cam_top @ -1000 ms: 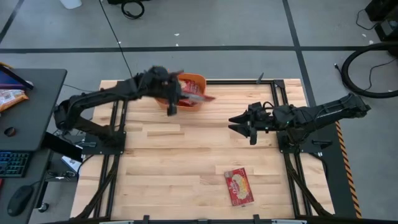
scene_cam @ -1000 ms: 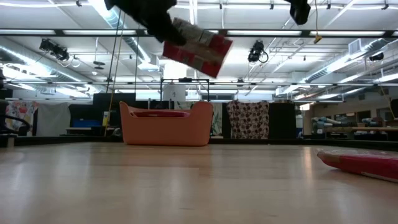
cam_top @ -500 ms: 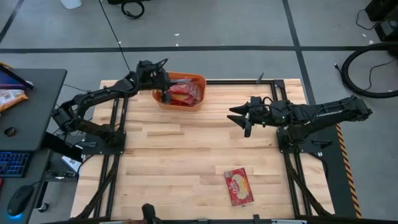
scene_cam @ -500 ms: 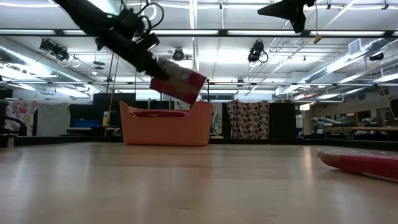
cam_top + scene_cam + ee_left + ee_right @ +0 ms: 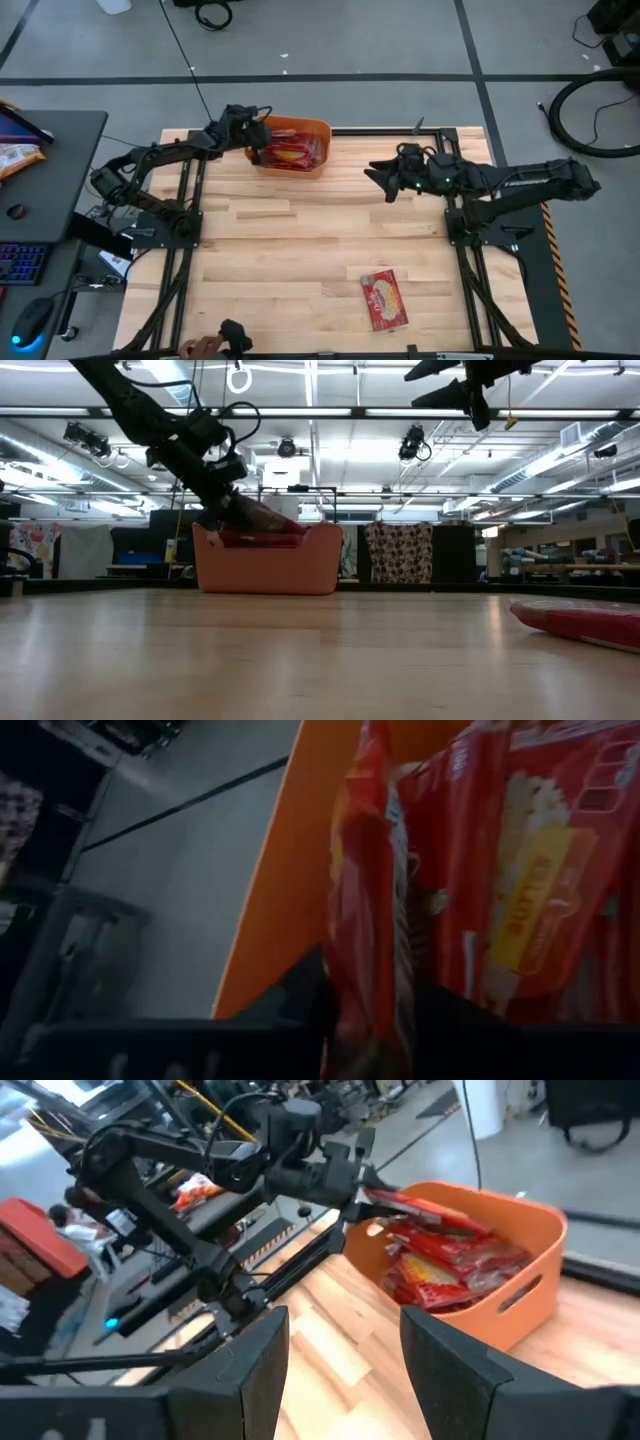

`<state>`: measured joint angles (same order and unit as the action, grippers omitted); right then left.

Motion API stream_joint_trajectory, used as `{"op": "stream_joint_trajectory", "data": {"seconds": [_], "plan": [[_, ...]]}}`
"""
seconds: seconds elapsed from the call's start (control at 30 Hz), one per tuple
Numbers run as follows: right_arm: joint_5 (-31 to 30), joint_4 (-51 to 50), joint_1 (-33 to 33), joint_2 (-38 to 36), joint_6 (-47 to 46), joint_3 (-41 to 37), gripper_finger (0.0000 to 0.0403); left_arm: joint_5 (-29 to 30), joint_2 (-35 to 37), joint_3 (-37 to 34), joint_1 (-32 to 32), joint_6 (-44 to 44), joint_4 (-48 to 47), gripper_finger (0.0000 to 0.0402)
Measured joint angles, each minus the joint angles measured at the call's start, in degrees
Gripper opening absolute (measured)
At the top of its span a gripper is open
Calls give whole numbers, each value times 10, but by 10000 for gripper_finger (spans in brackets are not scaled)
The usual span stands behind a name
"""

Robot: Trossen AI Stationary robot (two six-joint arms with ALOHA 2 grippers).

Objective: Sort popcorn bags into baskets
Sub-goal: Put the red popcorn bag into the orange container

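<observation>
The orange basket stands at the table's far edge, left of the middle, with several red popcorn bags lying in it. My left gripper reaches over the basket's left wall, shut on one more red popcorn bag. My right gripper hangs open and empty, high above the table to the right of the basket; its fingers show in the right wrist view. Another popcorn bag lies flat on the table near the near right. My left gripper pinches the bag by its end between its two fingers, and the bag shows edge-on between them. The fingers slant down from the table's left. The bag slants down from the fingers, with its lower end behind the basket's wall, over the other bags.
A desk with a keyboard and an orange-and-white packet stands left of the table. Metal frames run along both sides of the table. A hand with a dark object shows at the near edge. Bare wood lies in the table's middle.
My left gripper has gone down and toward the table's far left, carrying the bag from well above the basket down into it. The bag has tipped from nearly level to slanting into the basket. My right gripper has drifted toward the far edge.
</observation>
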<state>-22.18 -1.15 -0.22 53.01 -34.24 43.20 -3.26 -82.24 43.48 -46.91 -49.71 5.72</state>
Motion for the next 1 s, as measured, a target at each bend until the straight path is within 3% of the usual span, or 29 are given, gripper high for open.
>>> {"op": "stream_joint_trajectory", "data": {"seconds": [0.2,0.37,0.57,0.67,0.77,1.0], "plan": [[39,-1,-14,32,-33,0,197,95,5,0,22,60,-13,138],[39,4,-14,66,-50,0,197,85,51,0,49,106,-53,187],[44,29,-15,100,-52,0,197,104,117,0,68,196,-61,203],[80,25,-18,113,-48,0,197,112,148,0,76,255,-83,203],[127,20,-18,127,-34,0,197,86,169,0,90,339,-87,203],[273,-34,-14,154,47,0,197,-60,175,0,142,488,-85,203]]}}
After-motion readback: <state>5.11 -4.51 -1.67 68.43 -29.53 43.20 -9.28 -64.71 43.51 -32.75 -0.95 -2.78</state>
